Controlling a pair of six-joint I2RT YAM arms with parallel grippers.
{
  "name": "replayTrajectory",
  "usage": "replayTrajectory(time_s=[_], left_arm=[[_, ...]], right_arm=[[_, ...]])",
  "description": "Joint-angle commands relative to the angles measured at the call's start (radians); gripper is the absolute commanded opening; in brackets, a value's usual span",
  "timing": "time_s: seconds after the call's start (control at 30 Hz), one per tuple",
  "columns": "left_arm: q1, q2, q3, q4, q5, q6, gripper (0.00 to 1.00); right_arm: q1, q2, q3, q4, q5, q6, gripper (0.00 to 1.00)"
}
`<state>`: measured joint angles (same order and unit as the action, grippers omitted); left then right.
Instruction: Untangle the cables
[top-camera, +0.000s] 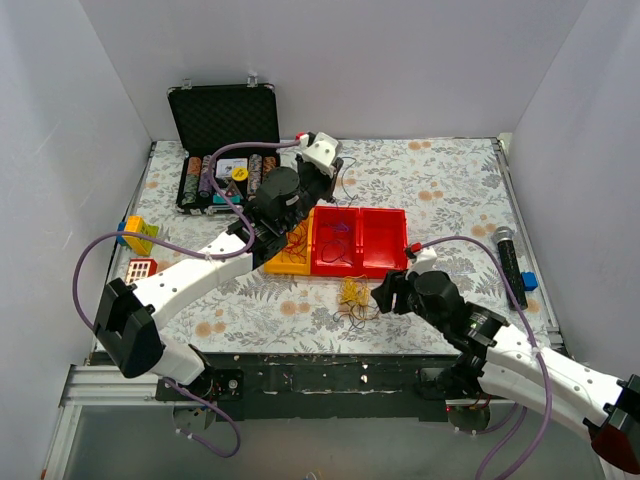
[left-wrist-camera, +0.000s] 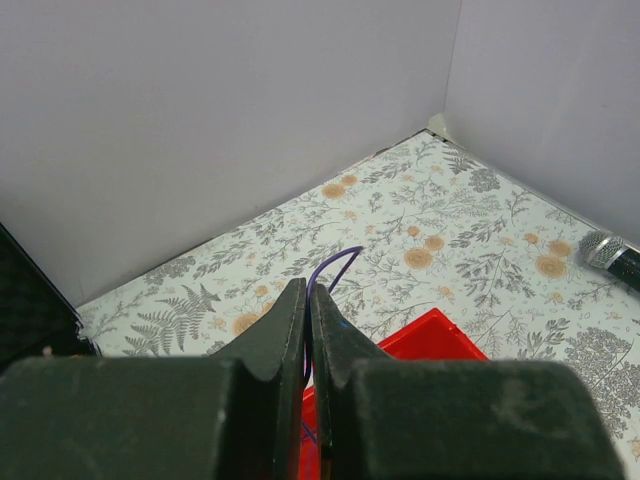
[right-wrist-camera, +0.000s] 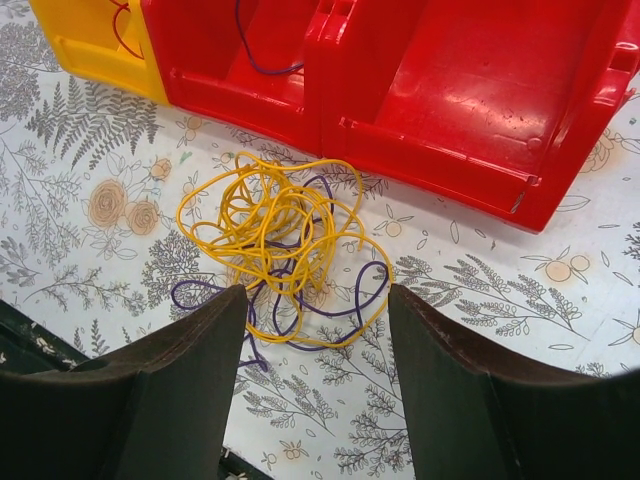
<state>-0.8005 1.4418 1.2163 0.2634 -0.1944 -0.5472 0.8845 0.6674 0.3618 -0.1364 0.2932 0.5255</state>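
Note:
A tangle of yellow and purple cables (top-camera: 352, 294) lies on the table in front of the red bins (top-camera: 385, 232); it also shows in the right wrist view (right-wrist-camera: 280, 235). My right gripper (top-camera: 385, 296) is open and hovers just near of the tangle (right-wrist-camera: 315, 300), touching nothing. My left gripper (top-camera: 338, 168) is raised behind the bins and shut on a thin purple cable (left-wrist-camera: 335, 265), which loops out past the fingertips (left-wrist-camera: 308, 298). Another purple cable (right-wrist-camera: 260, 62) lies in the left red bin. A red cable (right-wrist-camera: 120, 25) lies in the yellow bin (right-wrist-camera: 90, 45).
An open black case of poker chips (top-camera: 225, 150) stands at the back left. A microphone (top-camera: 508, 262) and a blue block (top-camera: 528, 282) lie at the right. Coloured toy blocks (top-camera: 140, 236) sit at the left edge. White walls enclose the table.

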Motion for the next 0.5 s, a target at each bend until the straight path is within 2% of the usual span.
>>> replayTrajectory(time_s=[0.0,0.23,0.47], left_arm=[[0.0,-0.052,-0.023,0.016,0.004,-0.002,0.0],[0.006,-0.052,-0.078,0.033,-0.007,0.006,0.0],[0.012,-0.008,-0.058,0.039,0.03,0.02,0.0]], right_arm=[[0.005,-0.028,-0.015,-0.006,0.023,0.019,0.66],[0.004,-0.045,-0.02,-0.025,0.03,0.019,0.66],[0.004,-0.061,-0.034,-0.026,0.034,0.036,0.66]])
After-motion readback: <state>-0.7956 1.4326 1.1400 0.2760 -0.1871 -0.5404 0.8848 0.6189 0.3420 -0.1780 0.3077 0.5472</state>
